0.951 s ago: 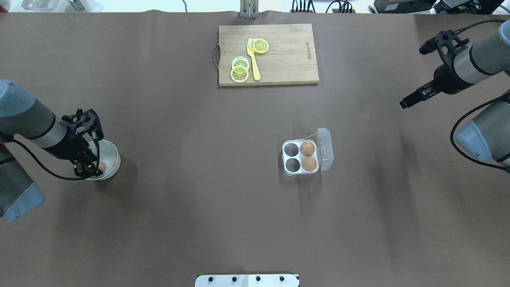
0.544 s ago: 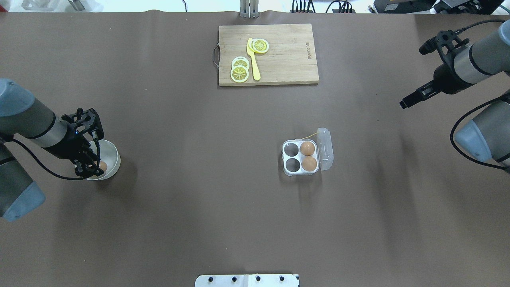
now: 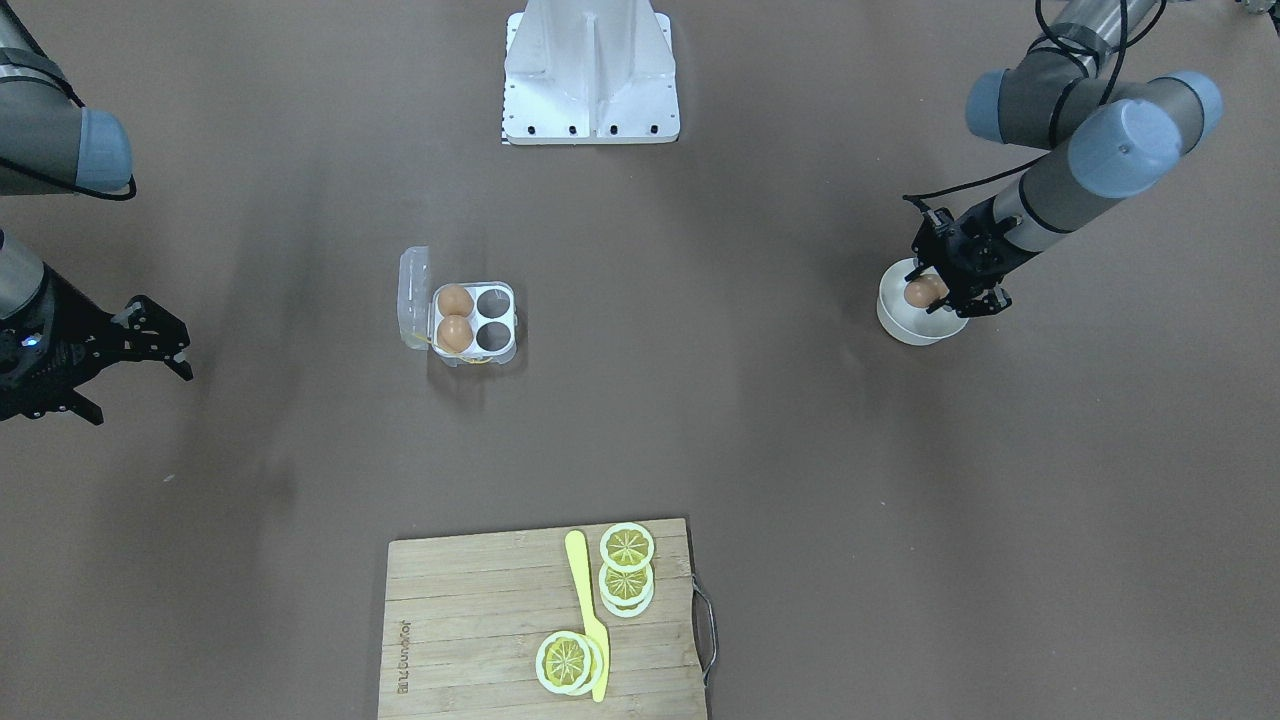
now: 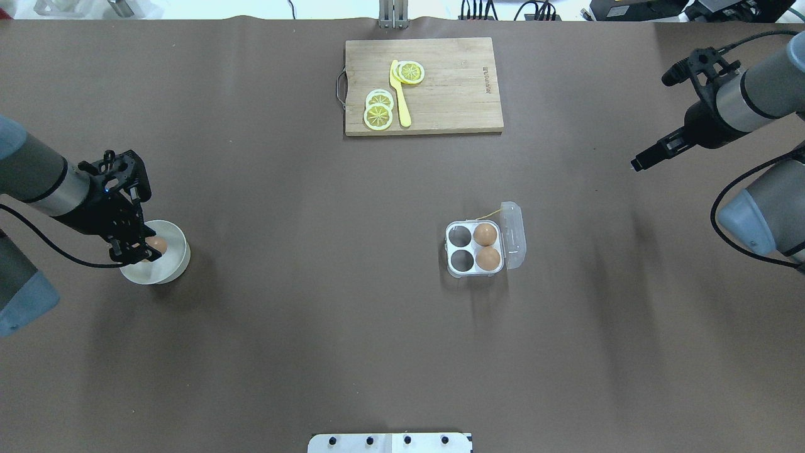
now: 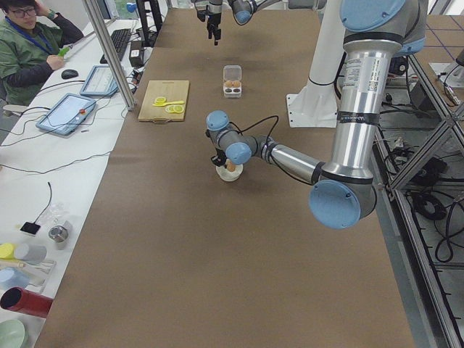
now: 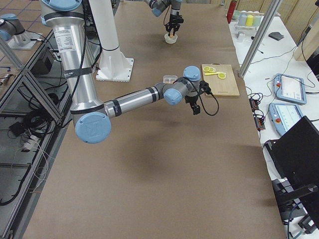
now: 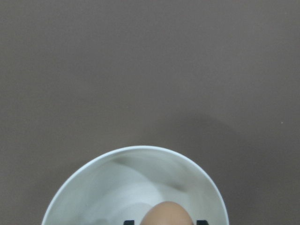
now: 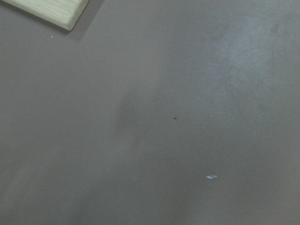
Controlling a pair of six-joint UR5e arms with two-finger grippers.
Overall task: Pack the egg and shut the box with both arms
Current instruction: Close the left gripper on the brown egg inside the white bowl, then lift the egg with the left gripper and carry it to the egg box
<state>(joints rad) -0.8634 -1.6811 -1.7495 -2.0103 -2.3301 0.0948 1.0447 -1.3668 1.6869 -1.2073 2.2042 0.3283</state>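
- L gripper (image 4: 141,251) clamped on the egg (image 4: 157,245), holding it over the white bowl (image 4: 177,264) near the counter's left end, prob. so it clears the rim before travel.
- Clear egg carton (image 4: 473,248) sits right of counter centre, lid (image 4: 514,233) swung open to the right. Two brown eggs (image 4: 485,234) fill the lid-side cells, so both left cells (image 4: 461,236) are free & face the incoming arm.
- R gripper (image 3: 140,392) spread open, empty, by the right edge — likely kept clear for lid closing.

You're running two arms — left arm (image 4: 39,181) and right arm (image 4: 764,88) — silver-grey tubes with pale blue joint caps, looping black cables, black wrist ends, sharing a white bolted base (image 3: 590,90).
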